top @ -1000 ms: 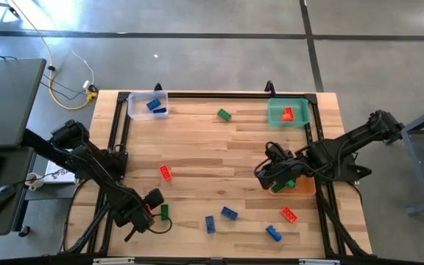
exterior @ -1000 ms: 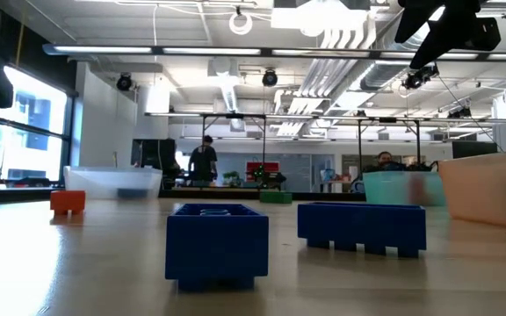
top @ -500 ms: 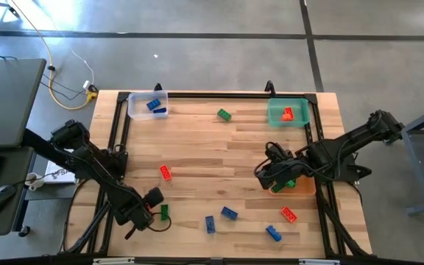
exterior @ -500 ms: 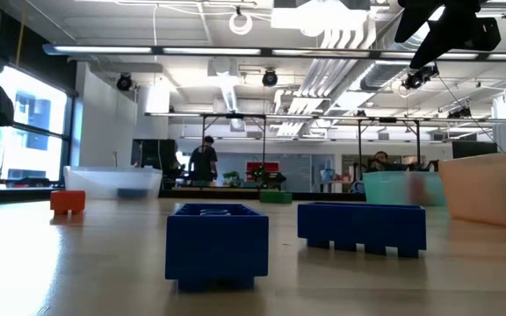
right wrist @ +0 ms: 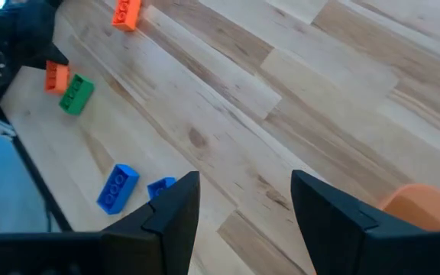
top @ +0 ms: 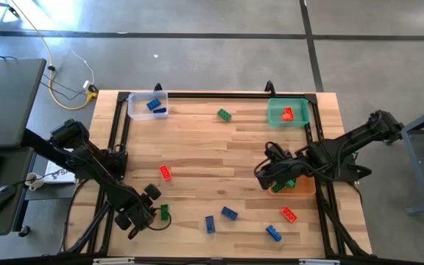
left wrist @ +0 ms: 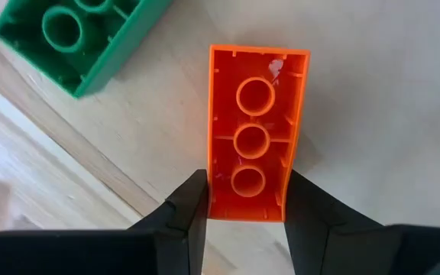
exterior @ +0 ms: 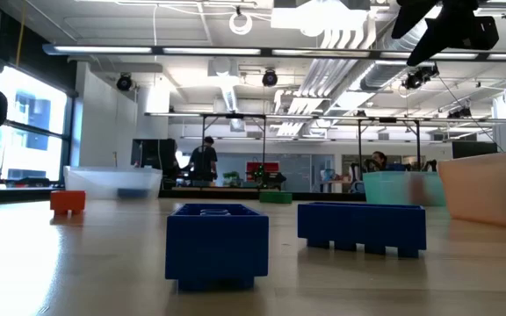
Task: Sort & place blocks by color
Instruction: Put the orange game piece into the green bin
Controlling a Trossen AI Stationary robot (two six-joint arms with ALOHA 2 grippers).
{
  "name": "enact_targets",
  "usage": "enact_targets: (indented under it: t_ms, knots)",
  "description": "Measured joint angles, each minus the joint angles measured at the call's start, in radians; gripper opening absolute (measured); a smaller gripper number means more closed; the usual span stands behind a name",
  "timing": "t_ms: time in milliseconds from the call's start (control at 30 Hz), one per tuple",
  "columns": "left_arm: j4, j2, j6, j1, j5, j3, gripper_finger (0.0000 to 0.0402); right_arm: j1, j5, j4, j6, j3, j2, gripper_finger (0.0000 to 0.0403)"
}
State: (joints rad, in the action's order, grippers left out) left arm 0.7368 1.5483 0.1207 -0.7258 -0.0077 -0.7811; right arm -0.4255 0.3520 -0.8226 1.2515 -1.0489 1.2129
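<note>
An orange-red block (left wrist: pixel 256 135) sits clamped at its near end between your left hand (left wrist: pixel 244 200) fingers, underside up, just beside the green block (left wrist: pixel 79 40) near the desk (top: pixel 219 154) front-left corner. Your right hand (right wrist: pixel 244 202) hangs with fingers apart, holding nothing, beside the orange bin (right wrist: pixel 426 206).

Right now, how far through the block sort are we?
Done: two blue blocks in the clear bin, two red ones in the teal bin. In hand: the left gripper is shut on an orange-red block beside a green block. The right gripper is open beside the orange bin. Left: several loose blocks on the table.
</note>
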Motion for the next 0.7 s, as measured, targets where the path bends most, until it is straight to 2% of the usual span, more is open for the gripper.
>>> enact_targets:
  t_ms: [233,433,700]
  knots:
    - [0.003,-0.063,0.131,0.001,0.008,-0.042,0.0105,0.003,-0.02,0.046,-0.005,0.0,0.0,0.0193]
    - [0.022,-0.129,0.22,0.033,-0.011,-0.07,0.0105,0.03,-0.017,0.079,-0.111,0.0,0.0,0.0195]
    - [0.021,-0.177,0.303,0.174,-0.164,-0.113,0.0105,0.128,-0.027,0.251,-0.299,0.0,0.0,0.0246]
